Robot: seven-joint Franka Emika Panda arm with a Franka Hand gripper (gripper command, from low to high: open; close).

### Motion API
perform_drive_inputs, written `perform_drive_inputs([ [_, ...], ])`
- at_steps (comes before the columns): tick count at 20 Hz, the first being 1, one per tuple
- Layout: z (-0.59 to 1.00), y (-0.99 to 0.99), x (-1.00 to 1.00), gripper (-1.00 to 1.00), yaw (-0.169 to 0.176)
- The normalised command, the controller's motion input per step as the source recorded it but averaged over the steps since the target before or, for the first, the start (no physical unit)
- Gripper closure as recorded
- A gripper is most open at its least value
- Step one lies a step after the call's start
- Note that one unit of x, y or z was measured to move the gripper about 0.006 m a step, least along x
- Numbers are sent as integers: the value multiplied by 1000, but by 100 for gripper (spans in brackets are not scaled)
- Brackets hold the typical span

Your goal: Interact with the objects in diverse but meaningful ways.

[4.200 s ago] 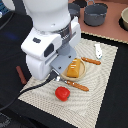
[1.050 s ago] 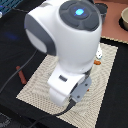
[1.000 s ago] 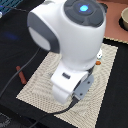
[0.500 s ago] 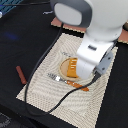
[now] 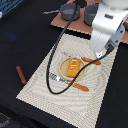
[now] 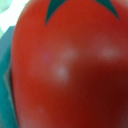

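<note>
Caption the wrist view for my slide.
Close-up of the red tomato with its green stem top, filling the frame.

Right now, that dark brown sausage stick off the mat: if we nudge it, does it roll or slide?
The sausage stick looks like a rounded cylinder lying flat on the dark table, so a sideways push probably rolls it; an end-on push likely slides it. It looks small and rigid, probably light. Nothing sits beside it to stop it.

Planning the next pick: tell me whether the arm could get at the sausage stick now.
Probably not yet: the sausage stick lies uncovered off the placemat, but the wrist view shows the tomato filling the gripper.
</note>
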Motion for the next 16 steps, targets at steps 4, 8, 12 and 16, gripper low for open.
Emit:
perform_drive_inputs([
  [4,31,450,-1000,100,0],
  [8,-109,391,-1000,100,0],
  [12,-187,398,-1000,100,0],
  [16,-297,402,-851,100,18],
])
